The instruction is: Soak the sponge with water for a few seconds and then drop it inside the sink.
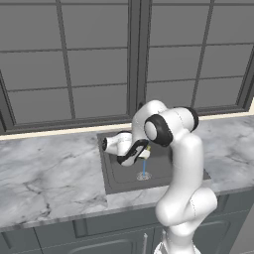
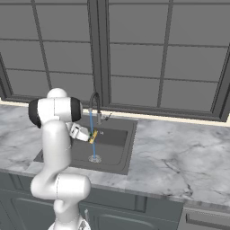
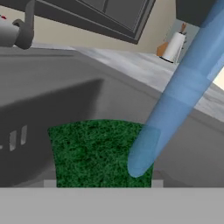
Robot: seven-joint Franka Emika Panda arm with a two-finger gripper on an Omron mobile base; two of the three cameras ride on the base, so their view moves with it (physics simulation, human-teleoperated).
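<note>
My gripper [image 1: 143, 152] hangs over the dark grey sink [image 1: 113, 174], shut on the sponge [image 2: 93, 136], which looks yellow from the side. In the hand view the sponge's green top [image 3: 96, 151] lies between the fingers, whose tips are mostly hidden behind it. The water [image 3: 183, 83] falls as a pale blue stream from the curved faucet [image 2: 95, 102] and hits the sponge's edge. Below the sponge the stream [image 1: 144, 167] runs on down to the round drain [image 1: 143, 176].
Grey marble counter [image 1: 49, 173] lies on both sides of the sink, with a large window [image 1: 99, 54] behind. A white cylinder with an orange item [image 3: 174, 47] stands on the far counter. A grey faucet part [image 3: 15, 33] is close by.
</note>
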